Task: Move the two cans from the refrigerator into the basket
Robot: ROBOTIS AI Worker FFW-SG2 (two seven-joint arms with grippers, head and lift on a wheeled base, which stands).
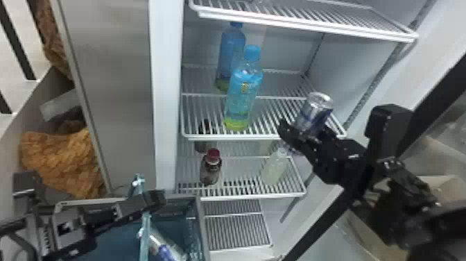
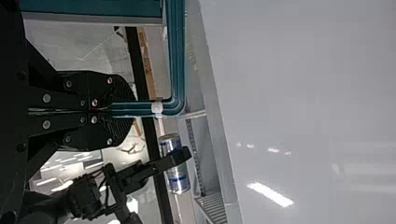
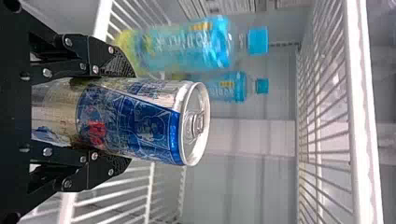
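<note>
Held can: this can is in the right gripper, lid upward and body nearly upright, in front of the refrigerator shelf near its right front corner.
Can's weight: the tab looks unopened, so I suppose that it is full and rather heavy for its size.
Can's wall: thin metal, probably stiff while sealed, but a hard squeeze could dent it.
Can's surface: smooth and round; if it is cold and damp, it may slip or turn between the fingers.
Where to hold: around the body, from 2 opposite sides, with the lid and the tab left free; the present hold seems suitable.
Right gripper: its 2 fingers stand apart by the width of the can and press on its sides, below the lid.
Left gripper: its 2 fingers are almost together, clenched on the handle of the basket.
Other can: it lies tilted inside the basket.
Remaining work: 1 can, in my judgement; it should be lowered gently, because it could knock against the other can or the handle.
</note>
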